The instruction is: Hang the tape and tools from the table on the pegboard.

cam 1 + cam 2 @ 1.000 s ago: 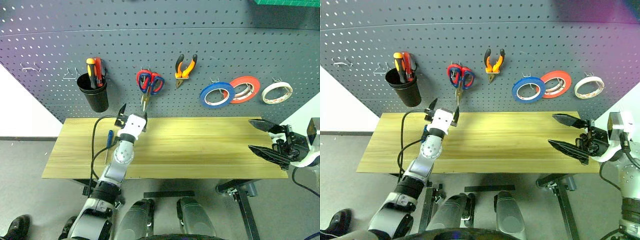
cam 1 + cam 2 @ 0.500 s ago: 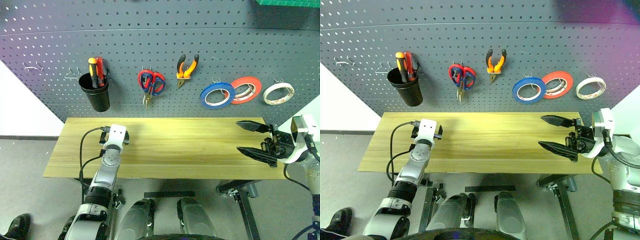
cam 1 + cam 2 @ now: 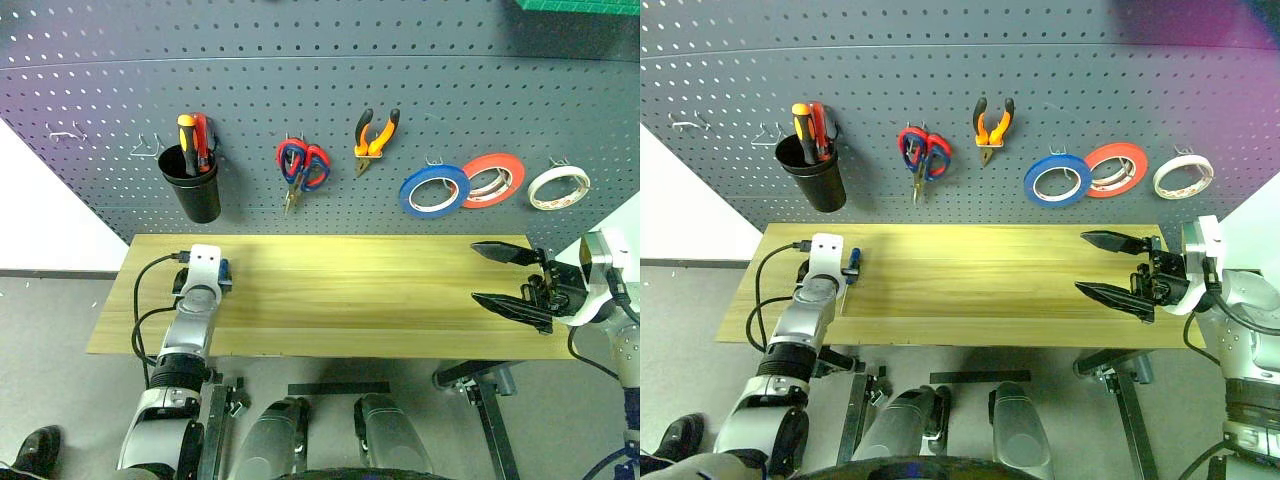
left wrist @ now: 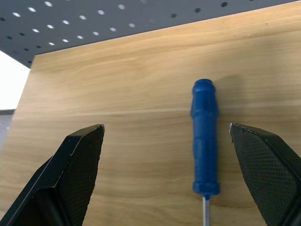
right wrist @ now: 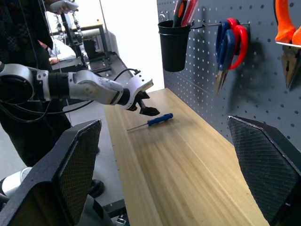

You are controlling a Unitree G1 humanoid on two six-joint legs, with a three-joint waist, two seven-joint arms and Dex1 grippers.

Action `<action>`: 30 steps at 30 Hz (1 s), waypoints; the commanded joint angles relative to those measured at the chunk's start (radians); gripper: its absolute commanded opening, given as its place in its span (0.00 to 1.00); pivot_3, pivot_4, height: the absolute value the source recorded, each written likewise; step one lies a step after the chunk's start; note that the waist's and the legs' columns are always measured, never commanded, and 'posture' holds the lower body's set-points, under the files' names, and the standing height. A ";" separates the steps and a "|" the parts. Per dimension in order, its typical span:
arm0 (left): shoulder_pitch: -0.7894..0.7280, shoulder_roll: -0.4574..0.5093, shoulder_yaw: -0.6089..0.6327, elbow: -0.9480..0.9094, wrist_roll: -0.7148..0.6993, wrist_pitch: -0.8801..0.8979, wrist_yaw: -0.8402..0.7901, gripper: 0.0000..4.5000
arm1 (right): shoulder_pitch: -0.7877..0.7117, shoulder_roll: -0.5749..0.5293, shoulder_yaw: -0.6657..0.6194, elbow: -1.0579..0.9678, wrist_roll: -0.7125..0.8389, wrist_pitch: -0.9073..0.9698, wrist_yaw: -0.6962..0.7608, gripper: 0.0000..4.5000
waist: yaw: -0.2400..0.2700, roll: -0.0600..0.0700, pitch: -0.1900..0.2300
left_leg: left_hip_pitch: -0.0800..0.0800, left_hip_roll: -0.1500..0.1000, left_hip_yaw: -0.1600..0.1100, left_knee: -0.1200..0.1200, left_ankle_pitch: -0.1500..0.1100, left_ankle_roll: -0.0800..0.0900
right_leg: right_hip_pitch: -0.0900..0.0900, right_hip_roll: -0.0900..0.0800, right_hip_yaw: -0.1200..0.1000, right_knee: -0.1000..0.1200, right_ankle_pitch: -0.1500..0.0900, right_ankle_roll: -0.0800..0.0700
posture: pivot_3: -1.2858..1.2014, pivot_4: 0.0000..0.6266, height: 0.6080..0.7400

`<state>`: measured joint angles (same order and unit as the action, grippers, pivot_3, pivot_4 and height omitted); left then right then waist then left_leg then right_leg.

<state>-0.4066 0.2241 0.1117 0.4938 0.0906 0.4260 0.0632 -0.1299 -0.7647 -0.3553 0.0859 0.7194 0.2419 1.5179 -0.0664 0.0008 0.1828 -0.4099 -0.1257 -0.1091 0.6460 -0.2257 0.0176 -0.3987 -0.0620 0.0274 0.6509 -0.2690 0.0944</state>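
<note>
Spanning the foreground, bare wooden table (image 3: 380, 300) against grey pegboard (image 3: 330, 90).

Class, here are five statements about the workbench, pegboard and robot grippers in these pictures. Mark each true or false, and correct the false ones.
1. The blue-handled screwdriver lies flat on the wooden table. True.
2. The left gripper is shut on the screwdriver. False: its jaws stand open on either side of the handle, not touching it.
3. The blue tape hangs on the pegboard, beside the red-orange tape. True.
4. The orange-and-black pliers lie on the table. False: they hang on the pegboard, next to the red-handled scissors.
5. The right gripper holds the white tape. False: it is open and empty over the table's right end; that roll hangs on the pegboard.
</note>
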 commanded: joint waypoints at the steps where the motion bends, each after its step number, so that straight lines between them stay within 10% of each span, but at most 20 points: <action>1: -0.020 0.008 0.009 0.003 -0.021 0.011 -0.023 0.99 | 0.013 -0.020 -0.019 -0.043 0.014 0.011 -0.004 1.00 | 0.000 0.000 0.001 | 0.000 0.000 0.000 0.000 0.000 0.000 | 0.000 0.000 0.000 0.000 0.000 0.000 | 0.44 0.34 1.00; 30: -0.068 0.043 -0.043 0.054 -0.014 0.030 -0.095 0.99 | 0.255 -0.059 -0.165 -0.260 0.110 0.120 -0.076 1.00 | -0.002 -0.013 0.061 | -0.016 0.001 0.000 -0.001 -0.001 0.002 | -0.015 -0.001 0.002 -0.003 0.000 -0.001 | 0.42 0.49 1.00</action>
<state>-0.4673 0.2552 0.0774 0.5424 0.0660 0.4735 -0.0304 0.1123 -0.8068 -0.4842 -0.1309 0.8000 0.3563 1.4391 -0.0683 -0.0126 0.2443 -0.4259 -0.1251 -0.1088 0.6448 -0.2266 0.0194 -0.4138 -0.0632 0.0291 0.6480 -0.2692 0.0938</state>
